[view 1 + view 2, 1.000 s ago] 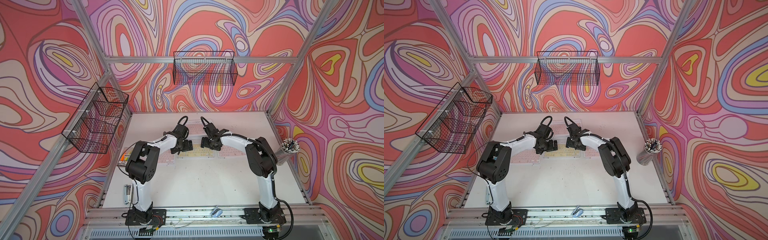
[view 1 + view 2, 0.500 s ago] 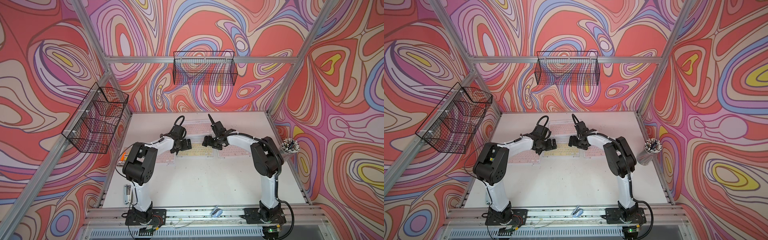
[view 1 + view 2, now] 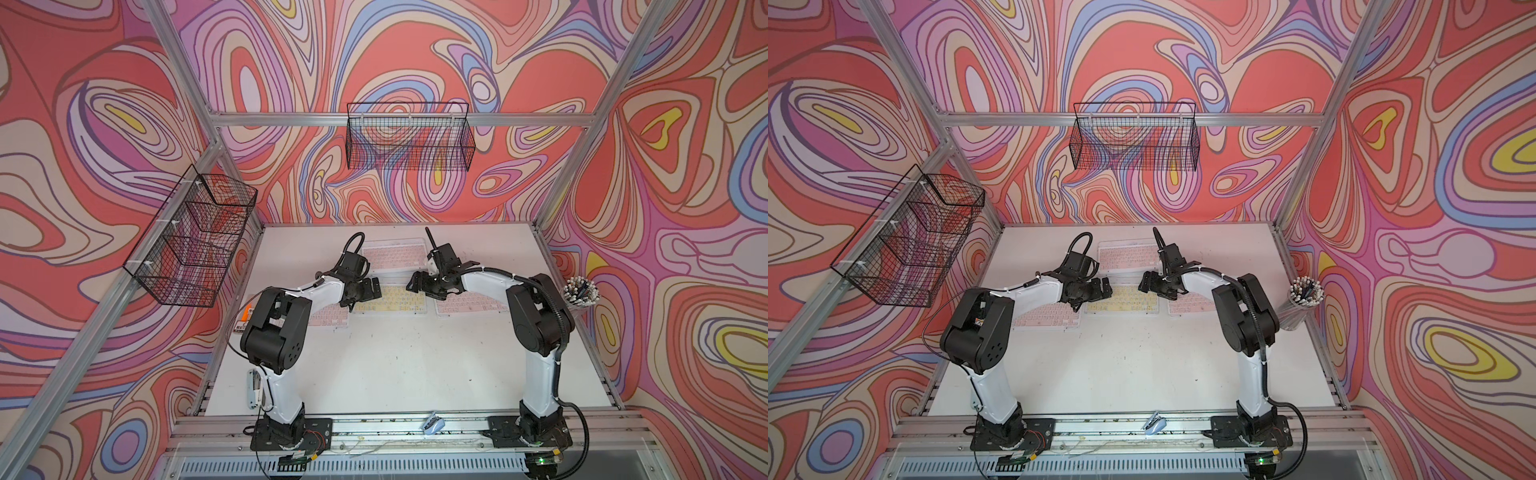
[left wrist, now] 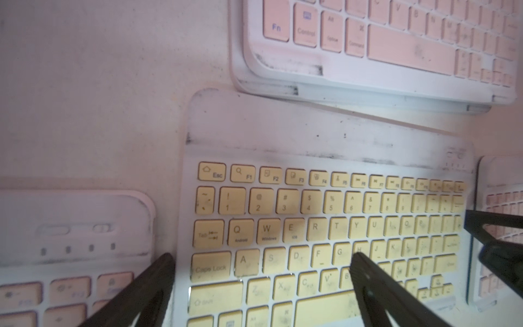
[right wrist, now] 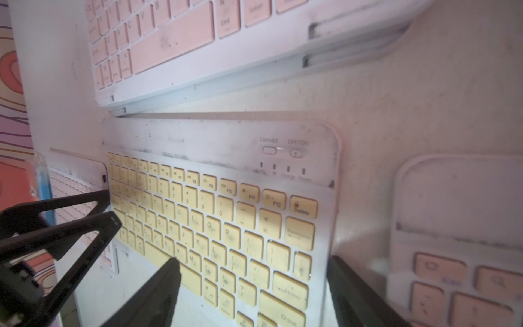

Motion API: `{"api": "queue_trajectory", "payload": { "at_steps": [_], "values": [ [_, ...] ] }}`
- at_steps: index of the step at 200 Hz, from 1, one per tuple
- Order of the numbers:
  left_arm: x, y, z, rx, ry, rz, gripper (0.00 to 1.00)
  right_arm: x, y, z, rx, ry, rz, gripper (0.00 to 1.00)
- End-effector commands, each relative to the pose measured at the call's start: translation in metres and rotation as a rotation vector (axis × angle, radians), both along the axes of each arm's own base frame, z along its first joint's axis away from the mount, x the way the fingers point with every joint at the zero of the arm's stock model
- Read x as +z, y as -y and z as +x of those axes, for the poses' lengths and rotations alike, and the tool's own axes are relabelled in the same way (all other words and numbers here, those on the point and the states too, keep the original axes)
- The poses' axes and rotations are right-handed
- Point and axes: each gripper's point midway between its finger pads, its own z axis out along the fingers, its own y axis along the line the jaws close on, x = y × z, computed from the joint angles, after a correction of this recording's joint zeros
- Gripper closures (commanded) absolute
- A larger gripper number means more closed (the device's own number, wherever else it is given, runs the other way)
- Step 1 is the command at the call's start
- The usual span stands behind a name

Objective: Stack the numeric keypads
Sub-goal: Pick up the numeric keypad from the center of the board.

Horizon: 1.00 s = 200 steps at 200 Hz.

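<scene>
In both top views the yellow keypad (image 3: 392,300) lies flat on the white table (image 3: 395,374), just below the middle of the frame. It sits in a row between the left-hand pink keypad (image 3: 330,319) and the right-hand pink keypad (image 3: 471,305), near both but touching neither. Higher in the frame, just beside the yellow one's far edge, sits the upper pink keypad (image 3: 395,257); the wrist views show layered clear edges beneath it. The left gripper (image 3: 368,291) hangs over the yellow keypad's left end and the right gripper (image 3: 419,284) over its right end, tips facing each other. The left fingers (image 4: 147,291) stand wide apart, one at the gap beside the left-hand pink keypad, the other above the yellow keys. The right fingers (image 5: 161,288) are also spread wide, one above the keys, one just off the keypad's short edge. Neither pair holds anything; whether any tip touches the keypad I cannot tell.
</scene>
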Motion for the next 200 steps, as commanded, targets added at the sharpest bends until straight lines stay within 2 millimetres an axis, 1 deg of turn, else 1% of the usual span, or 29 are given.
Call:
{"api": "queue_trajectory", "payload": {
  "at_steps": [1, 17, 39, 111, 200],
  "values": [
    [-0.042, 0.016, -0.043, -0.053, -0.183, -0.083, 0.01, -0.017, -0.027, -0.037, 0.073, -0.148, 0.182, 0.18],
    [-0.043, 0.016, -0.044, -0.052, -0.184, -0.093, 0.01, -0.006, -0.028, -0.033, 0.069, -0.135, 0.262, 0.21],
    [-0.042, 0.016, -0.045, -0.052, -0.18, -0.111, 0.01, 0.005, -0.026, -0.031, 0.062, -0.123, 0.316, 0.21],
    [-0.042, 0.017, -0.045, -0.039, -0.179, -0.177, 0.02, 0.03, -0.023, -0.026, 0.045, -0.089, 0.418, 0.25],
    [-0.043, 0.018, -0.048, -0.039, -0.177, -0.217, 0.02, 0.056, -0.022, -0.023, 0.025, -0.047, 0.469, 0.25]
  ]
}}
